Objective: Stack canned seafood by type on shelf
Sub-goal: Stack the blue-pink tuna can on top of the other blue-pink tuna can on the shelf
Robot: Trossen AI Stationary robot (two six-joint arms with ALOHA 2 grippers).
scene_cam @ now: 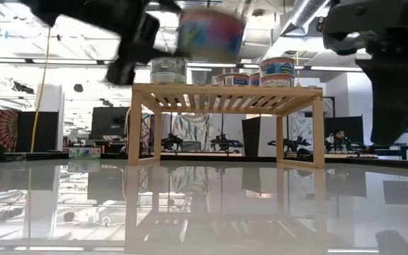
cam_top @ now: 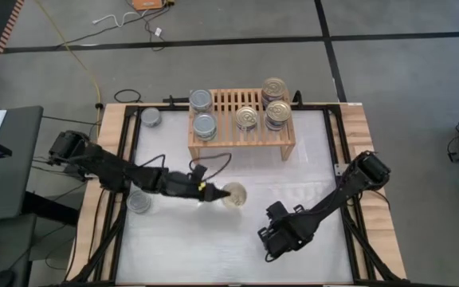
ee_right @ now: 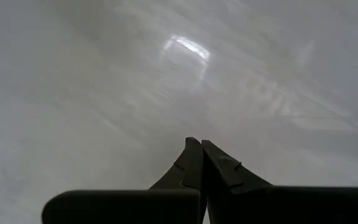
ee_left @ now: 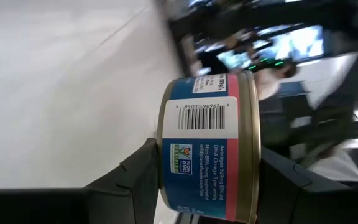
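The left gripper [cam_top: 217,194] clamps a round, flat gold-topped tin [cam_top: 234,195] (glossy blue-and-pink label, barcode showing) raised above the smooth white table [cam_top: 213,255], in front of the slatted light-wood shelf [cam_top: 226,108] bearing several metal cans; the right gripper [ee_right: 199,152] hovers over bare tabletop, fingertips pressed together.

White table [cam_top: 213,255] with wooden edge planks [cam_top: 110,135]; yellow cable [cam_top: 76,60] across grey floor [cam_top: 405,72].
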